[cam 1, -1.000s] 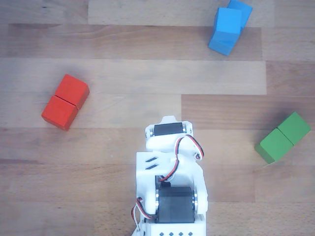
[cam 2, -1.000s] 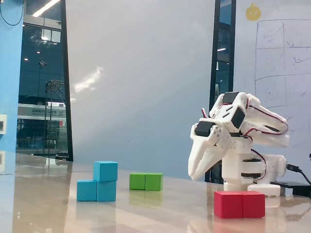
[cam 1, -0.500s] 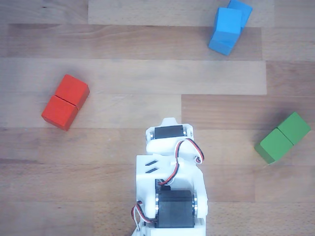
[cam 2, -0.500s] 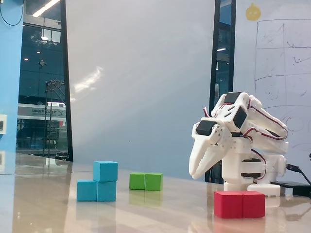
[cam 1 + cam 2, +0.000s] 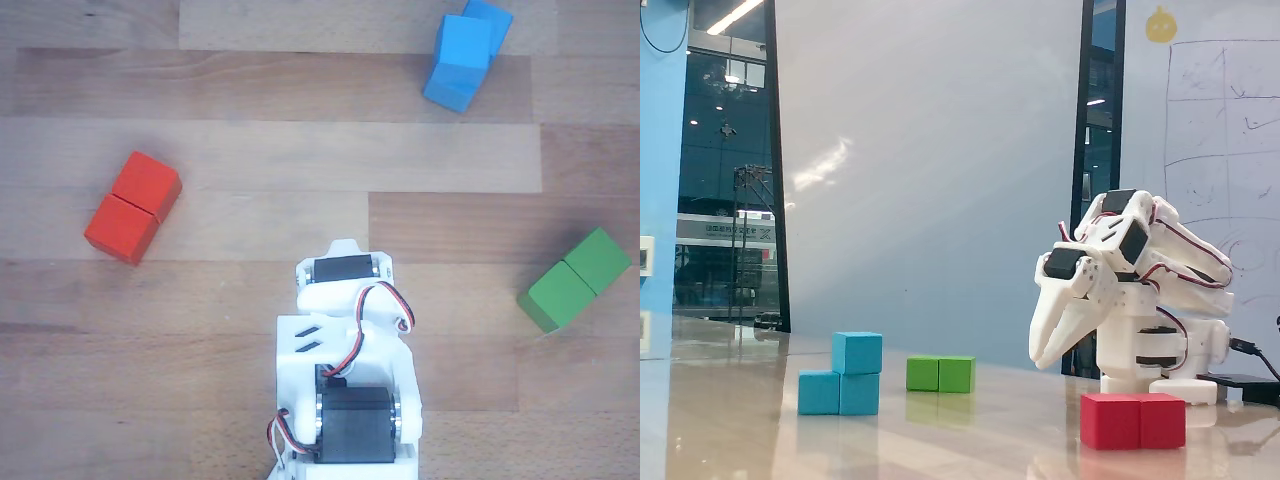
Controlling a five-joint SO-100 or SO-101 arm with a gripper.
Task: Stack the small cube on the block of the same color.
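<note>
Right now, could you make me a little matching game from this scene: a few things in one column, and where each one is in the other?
Things:
1. small cube
2. red block
3. green block
4. gripper

Places:
A. in the air, holding nothing
B. on the table, nearest the fixed camera
C. on top of the blue block
D. on the table, behind the blue pieces in the fixed view

Pairs: 1-C, 2-B, 3-D, 4-A
</note>
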